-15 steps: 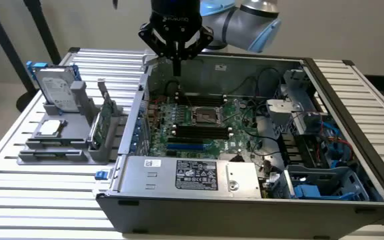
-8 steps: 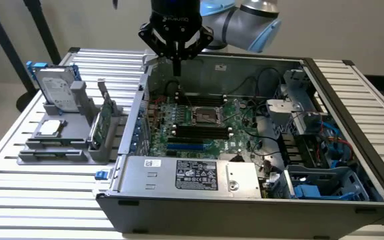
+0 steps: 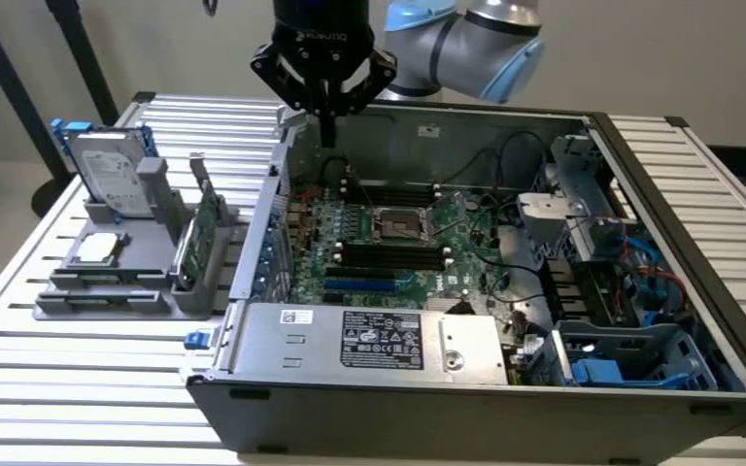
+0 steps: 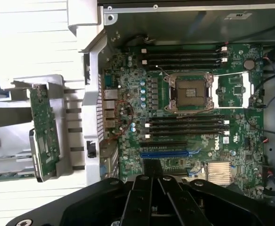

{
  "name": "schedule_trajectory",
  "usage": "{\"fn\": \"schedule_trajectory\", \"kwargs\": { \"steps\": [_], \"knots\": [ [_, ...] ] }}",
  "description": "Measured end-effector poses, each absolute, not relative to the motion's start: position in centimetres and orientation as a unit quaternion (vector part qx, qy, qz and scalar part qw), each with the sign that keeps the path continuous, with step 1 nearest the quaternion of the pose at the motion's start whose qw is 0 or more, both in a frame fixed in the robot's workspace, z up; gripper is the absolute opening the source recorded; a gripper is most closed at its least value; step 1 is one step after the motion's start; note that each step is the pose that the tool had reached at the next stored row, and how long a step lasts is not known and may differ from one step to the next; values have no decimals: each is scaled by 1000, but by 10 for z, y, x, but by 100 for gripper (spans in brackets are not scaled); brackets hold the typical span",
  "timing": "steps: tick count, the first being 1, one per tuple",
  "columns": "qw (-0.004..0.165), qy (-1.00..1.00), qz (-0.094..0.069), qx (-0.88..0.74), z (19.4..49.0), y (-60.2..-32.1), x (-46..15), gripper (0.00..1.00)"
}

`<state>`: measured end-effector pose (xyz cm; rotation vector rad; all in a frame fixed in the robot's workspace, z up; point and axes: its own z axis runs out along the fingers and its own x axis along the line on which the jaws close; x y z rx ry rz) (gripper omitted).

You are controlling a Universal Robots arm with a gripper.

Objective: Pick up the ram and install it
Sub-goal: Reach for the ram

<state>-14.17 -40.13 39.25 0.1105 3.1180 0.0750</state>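
Zero sticks seated: the motherboard's black slots look empty; gripper hovers above the case, closed, ram not evidently held.

White slatted counter. Open computer case sits on it, centre to lower right of the exterior view. Grey parts rack stands just beside it, at the exterior view's left.

The silver-grey arm is showing pale blue joint caps at the exterior view's top; its black gripper is carrying white lettering and round screws.
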Motion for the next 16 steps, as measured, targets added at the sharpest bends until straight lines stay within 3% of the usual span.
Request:
{"fn": "schedule_trajectory", "kwargs": {
  "steps": [16],
  "knots": [
    [10, 999, 24, 35, 384, -401, -214, 11]
  ]
}}
